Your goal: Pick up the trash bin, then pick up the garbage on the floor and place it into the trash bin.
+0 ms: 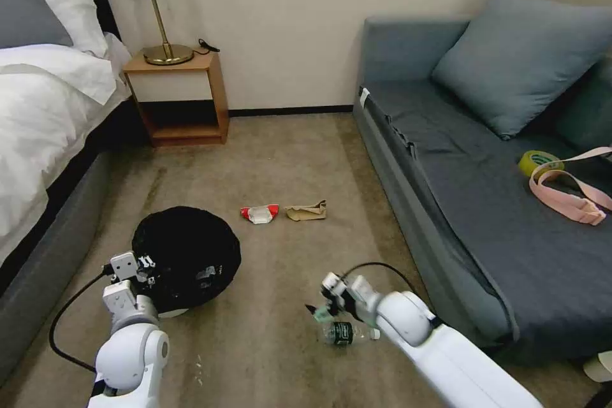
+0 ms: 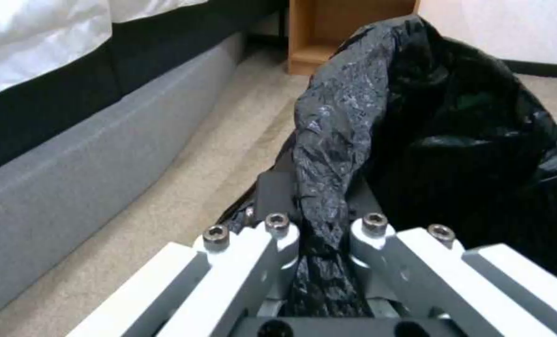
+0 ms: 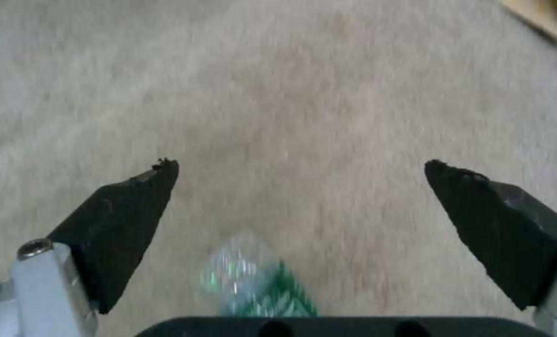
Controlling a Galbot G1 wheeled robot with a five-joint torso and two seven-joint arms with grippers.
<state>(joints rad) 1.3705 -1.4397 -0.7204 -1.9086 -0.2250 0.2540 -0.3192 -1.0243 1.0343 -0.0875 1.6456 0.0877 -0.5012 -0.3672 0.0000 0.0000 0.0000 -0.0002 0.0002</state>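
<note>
The trash bin (image 1: 191, 248), lined with a crinkly black bag, is tilted beside the bed. My left gripper (image 1: 145, 269) is shut on its near rim; the left wrist view has the bag's fold (image 2: 328, 140) pinched between the fingers of the left gripper (image 2: 319, 220). My right gripper (image 1: 320, 309) is open, low over the carpet just beyond a clear green-labelled bottle (image 1: 346, 333). In the right wrist view the bottle (image 3: 253, 281) lies near the base of the spread right gripper (image 3: 300, 168), not between its tips. A red-and-white wrapper (image 1: 259, 213) and crumpled brown paper (image 1: 307, 210) lie farther off.
A bed (image 1: 44, 108) runs along the left, with a wooden nightstand (image 1: 182, 95) and a lamp (image 1: 159, 19) behind. On the right a grey sofa (image 1: 459, 172) carries a cushion, a tape roll (image 1: 535, 160) and a pink strap (image 1: 574, 194). Open carpet lies between.
</note>
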